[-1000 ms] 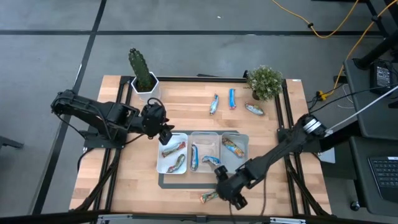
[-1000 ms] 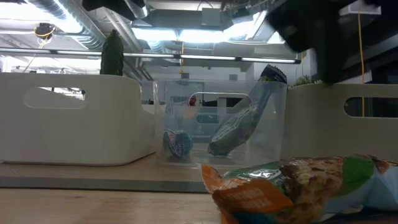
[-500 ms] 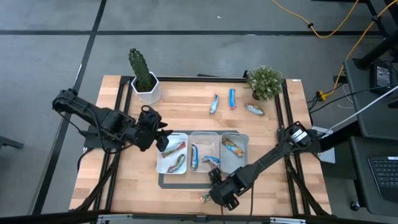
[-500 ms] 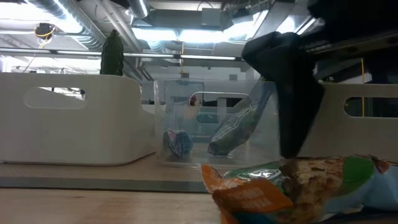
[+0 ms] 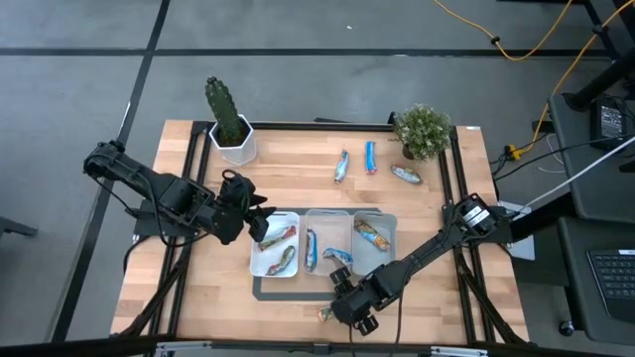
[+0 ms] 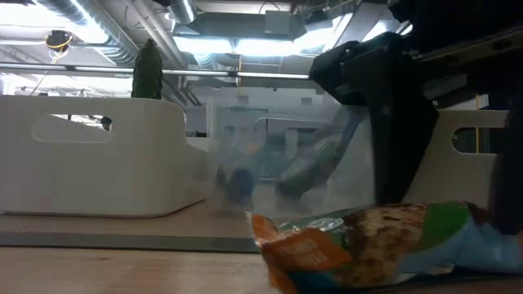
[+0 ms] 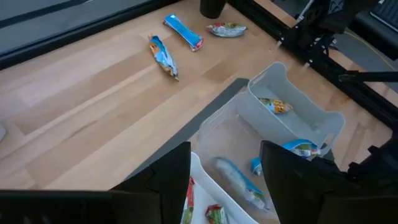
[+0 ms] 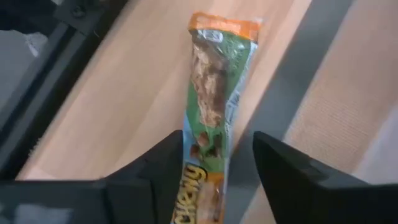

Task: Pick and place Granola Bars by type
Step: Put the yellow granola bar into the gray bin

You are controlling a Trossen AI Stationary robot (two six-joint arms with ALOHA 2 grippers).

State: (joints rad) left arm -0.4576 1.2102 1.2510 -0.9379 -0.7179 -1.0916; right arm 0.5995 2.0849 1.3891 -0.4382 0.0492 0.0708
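- Where the table's near edge runs in front of the trays, a green-and-orange bar [image 5: 326, 314] [image 8: 213, 106] [image 6: 368, 245] lies flat on the wood, its far end covered by the right gripper [image 5: 349, 307] in the high view.
- That gripper's fingers [image 8: 158, 168] stand apart on either side of the bar in the right wrist view; whether they touch the wrapper cannot be told, and the bar's lower end is cut off there.
- In the low view the gripper [image 6: 392, 139] comes down as a dark mass just behind the bar, and the clear middle tray [image 6: 245, 155] behind it is blurred.
- Three trays sit side by side: the left one [image 5: 255, 260] holds two greenish bars, the middle one [image 5: 327, 218] blue ones, the right one [image 5: 390, 226] one bar.
- Three more bars [image 5: 369, 157] [image 7: 183, 32] lie loose on the far side, near a leafy plant [image 5: 423, 129]; a cactus [image 5: 223, 107] stands at the far left.
- The left gripper [image 5: 256, 223] [image 7: 225, 171] hangs by the left tray's far corner, fingers parted, nothing between them.
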